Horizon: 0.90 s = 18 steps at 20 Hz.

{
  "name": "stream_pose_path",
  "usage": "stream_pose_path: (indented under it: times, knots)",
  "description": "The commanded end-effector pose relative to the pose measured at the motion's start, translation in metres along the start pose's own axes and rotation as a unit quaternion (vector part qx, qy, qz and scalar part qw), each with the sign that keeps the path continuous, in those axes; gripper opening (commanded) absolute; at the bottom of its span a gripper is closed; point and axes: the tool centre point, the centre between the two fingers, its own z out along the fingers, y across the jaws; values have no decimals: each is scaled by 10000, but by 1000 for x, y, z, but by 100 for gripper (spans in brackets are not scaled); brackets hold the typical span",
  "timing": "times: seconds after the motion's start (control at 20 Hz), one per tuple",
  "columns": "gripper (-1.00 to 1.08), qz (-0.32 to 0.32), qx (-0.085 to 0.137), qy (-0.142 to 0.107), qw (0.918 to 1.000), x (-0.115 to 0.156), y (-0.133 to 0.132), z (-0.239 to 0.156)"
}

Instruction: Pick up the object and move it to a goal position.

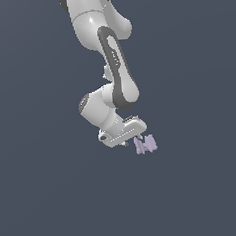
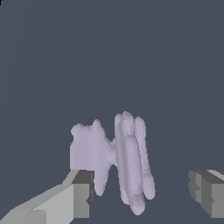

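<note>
Item: lilac ridged bow-tie piece, between the fingers of the claw, nearer one finger. Claw wide, nothing gripped. Prob. light, rigid; ridges uneven, may slip. Best hold: across narrow waist.

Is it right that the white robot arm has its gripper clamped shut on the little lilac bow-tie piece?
Not quite. The gripper is open, not clamped: in the wrist view its two fingers stand wide apart, with the lilac bow-tie piece between them and a clear gap to the far finger. The rest holds: the arm is white and the piece is small and lilac.
</note>
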Motion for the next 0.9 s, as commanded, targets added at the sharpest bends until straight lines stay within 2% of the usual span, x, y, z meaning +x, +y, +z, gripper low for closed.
stream_pose_path:
  times: [0.0, 0.4, 0.85]
  knots:
    - [68, 15, 105, 71, 9999, 1, -1, 1]
    - [68, 30, 158, 109, 9998, 2, -1, 4]
    - [68, 33, 169, 118, 9998, 1, -2, 31]
